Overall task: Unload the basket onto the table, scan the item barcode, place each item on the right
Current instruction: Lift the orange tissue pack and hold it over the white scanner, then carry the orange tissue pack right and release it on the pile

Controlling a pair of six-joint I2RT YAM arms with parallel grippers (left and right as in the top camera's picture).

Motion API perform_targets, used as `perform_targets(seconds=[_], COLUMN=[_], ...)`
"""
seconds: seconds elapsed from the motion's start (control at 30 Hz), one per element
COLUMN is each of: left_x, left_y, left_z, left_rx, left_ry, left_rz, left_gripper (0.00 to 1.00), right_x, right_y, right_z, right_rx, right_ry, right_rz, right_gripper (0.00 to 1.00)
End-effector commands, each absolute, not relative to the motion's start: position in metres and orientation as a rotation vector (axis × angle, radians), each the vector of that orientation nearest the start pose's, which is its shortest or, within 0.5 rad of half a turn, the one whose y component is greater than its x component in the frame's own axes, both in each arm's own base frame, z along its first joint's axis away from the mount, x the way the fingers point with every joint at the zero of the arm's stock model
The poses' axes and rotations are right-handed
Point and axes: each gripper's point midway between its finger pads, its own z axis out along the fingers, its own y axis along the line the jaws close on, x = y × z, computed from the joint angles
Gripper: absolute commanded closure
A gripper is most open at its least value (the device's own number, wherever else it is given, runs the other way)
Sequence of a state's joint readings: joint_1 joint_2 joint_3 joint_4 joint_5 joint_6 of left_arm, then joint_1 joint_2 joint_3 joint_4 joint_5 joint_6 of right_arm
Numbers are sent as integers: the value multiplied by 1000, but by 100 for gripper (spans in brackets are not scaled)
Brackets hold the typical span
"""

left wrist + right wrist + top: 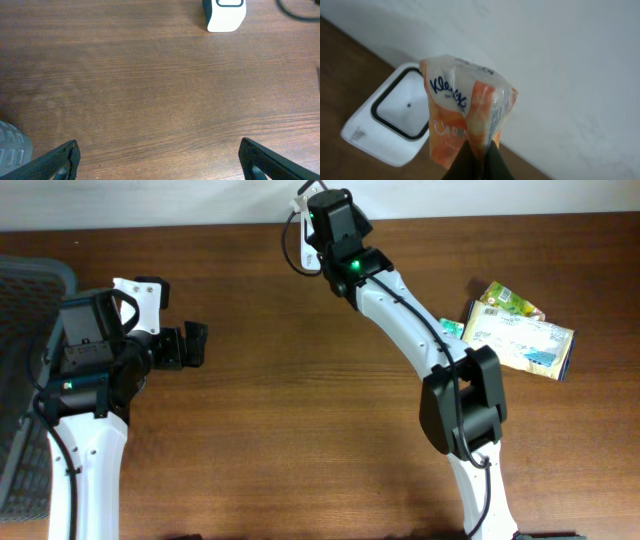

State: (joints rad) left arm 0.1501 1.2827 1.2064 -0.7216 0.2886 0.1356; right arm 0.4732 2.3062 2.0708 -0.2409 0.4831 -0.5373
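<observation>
Right gripper (479, 160) is pinching the pack (465, 107) above the scanner (395, 125), probably needing its barcode turned windowward; left gripper (160, 161) is hanging open.

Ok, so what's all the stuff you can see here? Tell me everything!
table: one, brown wood, under everything
scanner: one, white with a black-rimmed window, table's far edge
tissue pack: one, orange and white, held up close to the scanner
packets: at least two, green-yellow and white-blue, overlapping, table's right side
mesh thing: one, dark grey, left edge; cannot tell what it is
left gripper: one, black, open and empty, over the table's left side
right gripper: one, dark, shut on the tissue pack
</observation>
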Motion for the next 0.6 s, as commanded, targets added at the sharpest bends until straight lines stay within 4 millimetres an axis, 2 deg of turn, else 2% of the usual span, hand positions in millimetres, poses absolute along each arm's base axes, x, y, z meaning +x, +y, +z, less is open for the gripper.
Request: perform_targets(seconds=[0.0, 0.13, 0.23, 0.43, 0.53, 0.57], left_x=[364, 364, 364, 364, 364, 364], left_y=[5, 5, 5, 5, 5, 5], left_z=[242, 242, 242, 242, 242, 242], left_rx=[144, 144, 144, 144, 144, 144], left_ry=[2316, 2316, 2315, 2316, 2315, 2315], left_rz=[-200, -200, -200, -200, -200, -200], left_gripper=[1, 1, 1, 1, 1, 1], right_x=[627, 637, 641, 642, 642, 642], right_y=[230, 235, 229, 227, 221, 221], right_z=[189, 156, 132, 128, 131, 137], right_rx=[-822, -857, -1033, -1062, -1042, -1032], right_ry=[1843, 1847, 1815, 1809, 1819, 1813], right_rz=[-641, -607, -717, -741, -777, -779], right_gripper=[96, 96, 96, 96, 96, 96])
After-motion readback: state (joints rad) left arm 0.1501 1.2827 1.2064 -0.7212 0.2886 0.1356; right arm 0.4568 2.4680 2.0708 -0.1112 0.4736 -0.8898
